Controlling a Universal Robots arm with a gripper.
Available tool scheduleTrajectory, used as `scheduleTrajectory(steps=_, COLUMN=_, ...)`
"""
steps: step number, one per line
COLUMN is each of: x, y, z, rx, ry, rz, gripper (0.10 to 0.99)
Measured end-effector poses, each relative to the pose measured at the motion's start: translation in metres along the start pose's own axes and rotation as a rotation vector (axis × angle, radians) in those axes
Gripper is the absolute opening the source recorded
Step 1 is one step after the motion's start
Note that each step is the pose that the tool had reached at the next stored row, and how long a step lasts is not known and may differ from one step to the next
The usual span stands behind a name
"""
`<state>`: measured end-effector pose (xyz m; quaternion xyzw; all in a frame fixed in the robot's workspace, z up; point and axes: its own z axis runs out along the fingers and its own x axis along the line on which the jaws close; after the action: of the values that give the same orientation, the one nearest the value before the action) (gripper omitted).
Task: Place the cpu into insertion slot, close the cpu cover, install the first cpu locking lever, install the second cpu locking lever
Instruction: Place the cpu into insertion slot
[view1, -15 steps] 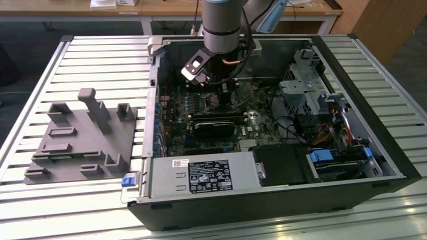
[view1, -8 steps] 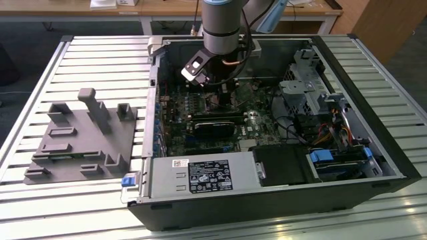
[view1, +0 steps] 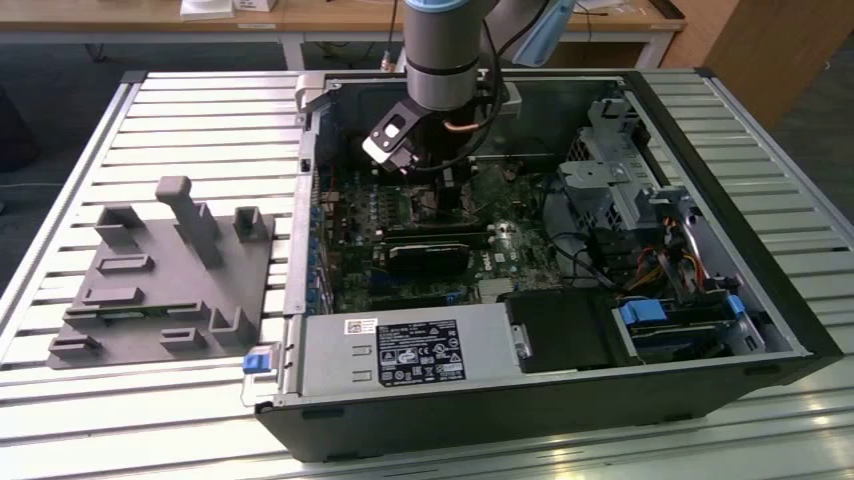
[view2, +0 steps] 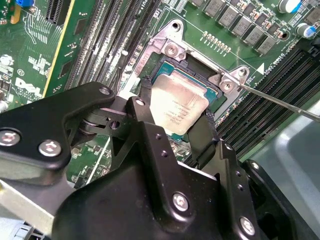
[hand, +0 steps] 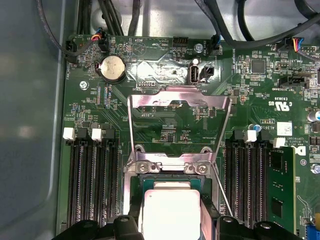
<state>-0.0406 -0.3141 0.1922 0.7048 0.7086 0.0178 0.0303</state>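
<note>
My gripper (view2: 177, 102) pinches the cpu (hand: 171, 212) over the insertion slot (view2: 170, 67). I must seat it level, corners matched.

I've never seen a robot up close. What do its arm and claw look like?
The arm is a smooth silver-grey tube with a pale blue joint cap, a black cable down its side and a white-and-black box near the wrist. The gripper is matte black, built of chunky angular links with silver screws, ending in two slim black fingers.
</note>
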Motion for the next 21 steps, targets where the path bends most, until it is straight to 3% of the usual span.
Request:
scheduleTrajectory(steps=17, x=0.0001, y=0.0004, z=0.0004, rx=0.0, ry=0.0006, rz=0.0, gripper=0.537)
scheduleTrajectory(steps=21, x=0.0002, y=0.0004, z=0.0004, rx=0.0, ry=0.0008, rz=0.0, gripper=0.612)
